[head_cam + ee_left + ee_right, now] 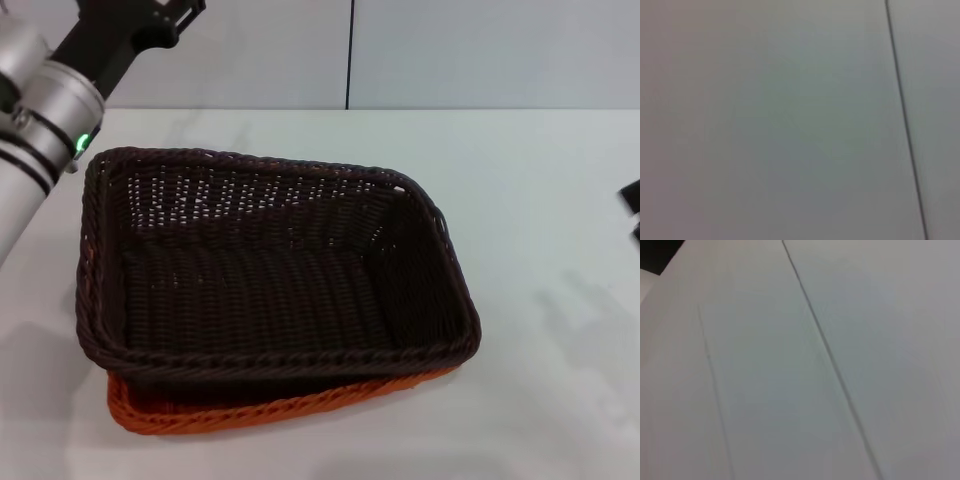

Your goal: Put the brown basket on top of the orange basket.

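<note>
Neither set of jaws can be read. The left arm (45, 105) shows only as a silver and black forearm with a green light in the upper left of the head view, its gripper out of the frame. Of the right gripper (631, 212), only a dark sliver shows at the right edge, so I cannot tell how its jaws stand. The brown basket (270, 275) sits nested on the orange basket (250, 408), whose rim peeks out along the lower edge, at centre left of the frame. Both rest on the white table (560, 330). Behind runs a pale wall (480, 50) with a dark vertical seam (351, 50). Both wrist views show only pale panels with dark seams.
</note>
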